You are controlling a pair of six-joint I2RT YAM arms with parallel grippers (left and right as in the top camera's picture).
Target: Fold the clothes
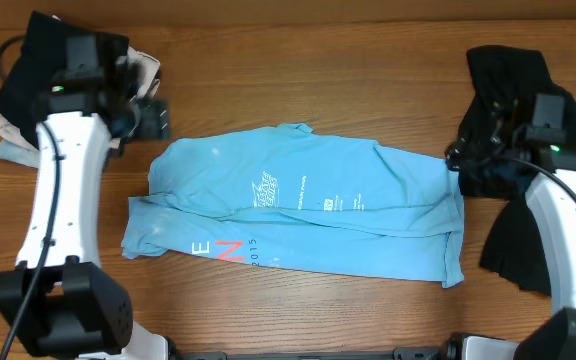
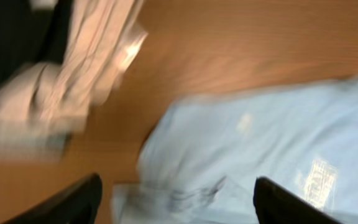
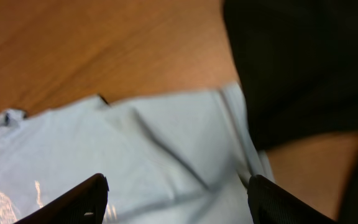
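— What is the surface like?

— A brown wooden table (image 1: 318, 70). From overhead, a light blue T-shirt with a white chest print and red-and-white lettering (image 1: 298, 205) lies spread across its middle, creased. A heap of black and beige clothes (image 1: 13, 100) sits at the far left corner. A loose black garment (image 1: 518, 235) lies along the right edge.

— And the arms?

— The left gripper (image 1: 153, 120) is just beside the shirt's upper left corner. The right gripper (image 1: 455, 160) is at the shirt's right end. From this height I cannot tell how the jaws stand.

— The left wrist view?

— It is blurred. Two dark fingers (image 2: 73, 202) stand wide apart with nothing between them, above the blue cloth and bare wood, and the beige heap is beyond.

— The right wrist?

— The fingers (image 3: 82, 199) are also spread and empty, over the shirt's edge. The black garment is to one side.
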